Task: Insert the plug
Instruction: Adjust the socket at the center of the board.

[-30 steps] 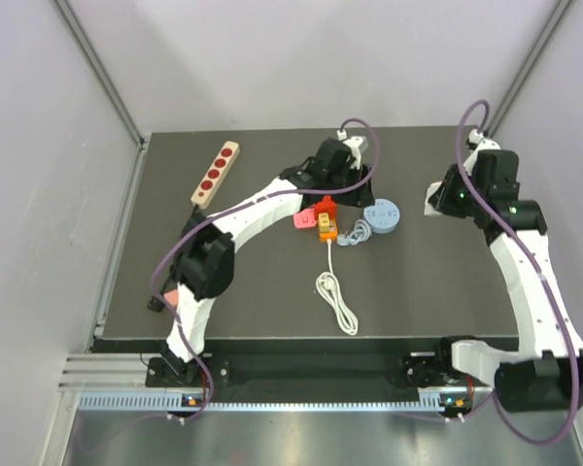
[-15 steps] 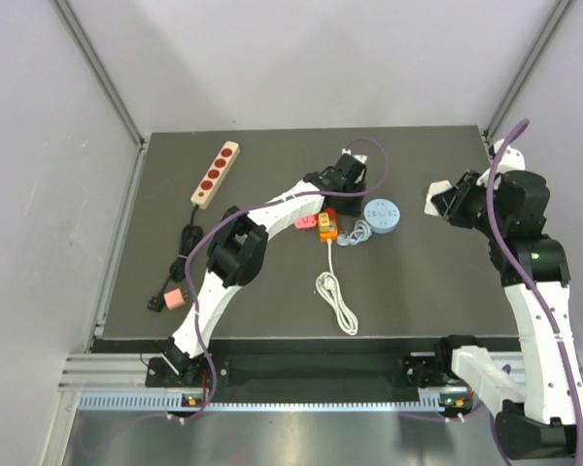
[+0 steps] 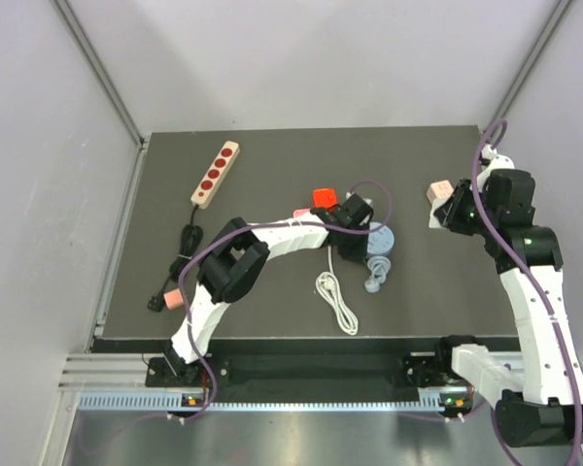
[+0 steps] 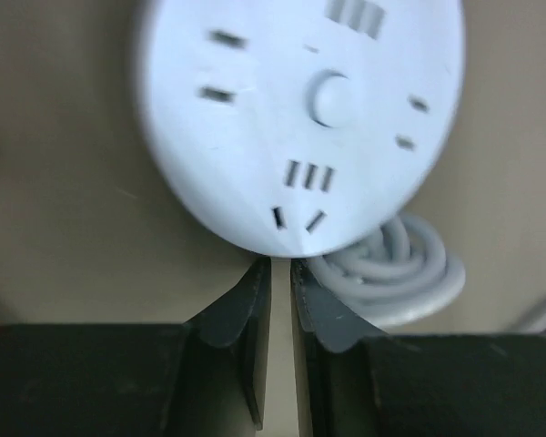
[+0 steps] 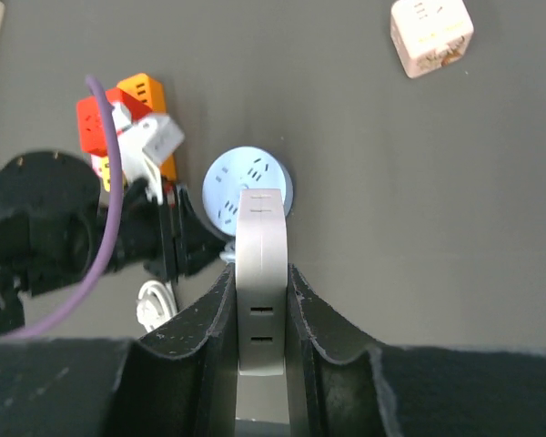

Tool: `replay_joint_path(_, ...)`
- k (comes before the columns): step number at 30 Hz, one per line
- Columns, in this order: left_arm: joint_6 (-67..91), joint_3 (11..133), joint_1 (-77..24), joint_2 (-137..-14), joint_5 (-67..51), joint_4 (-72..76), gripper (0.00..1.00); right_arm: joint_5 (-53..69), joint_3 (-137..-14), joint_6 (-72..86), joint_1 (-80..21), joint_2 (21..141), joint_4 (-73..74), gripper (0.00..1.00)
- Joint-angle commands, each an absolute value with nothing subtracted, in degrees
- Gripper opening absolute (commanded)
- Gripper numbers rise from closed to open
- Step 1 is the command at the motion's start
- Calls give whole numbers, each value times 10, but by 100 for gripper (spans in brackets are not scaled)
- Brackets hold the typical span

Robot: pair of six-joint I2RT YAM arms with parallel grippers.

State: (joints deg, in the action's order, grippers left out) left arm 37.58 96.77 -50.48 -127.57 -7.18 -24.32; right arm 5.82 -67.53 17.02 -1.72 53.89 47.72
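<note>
Plug point(image 3: 324, 197) lay apparently loose, ungripped.
Looked light, rigid, slick; pinch its flat sides. Left fingers point(image 4: 241, 314) sat nearly closed, empty; right fingers point(image 5: 214, 319) clamped a pale slab point(image 5: 261, 273).

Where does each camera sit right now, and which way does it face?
Top external: above and behind the bases, looking down on the table; left arm and right arm show.
Left wrist: low, close on the round socket and a coiled cord; left gripper at bottom, nearly shut, empty.
Right wrist: high, looking down; right gripper clamps a grey block.
Shared: top and right wrist both see the socket, plug and left arm.
</note>
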Motion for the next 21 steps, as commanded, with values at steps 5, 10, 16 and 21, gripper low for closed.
replay_joint_path(5,453,928,-548,-1196,-173,-123,23,54,-653,171,-16,575,495,0)
replay_joint_path(10,422,927,-514,-1127,-128,-217,43,20,-656,182,-76,648,526,0)
replay_joint_path(16,382,842,-411,-994,-112,-283,56,-28,-708,194,-134,746,582,0)
replay_joint_path(21,313,737,-318,-877,-114,-304,77,-71,-787,209,-164,838,627,0)
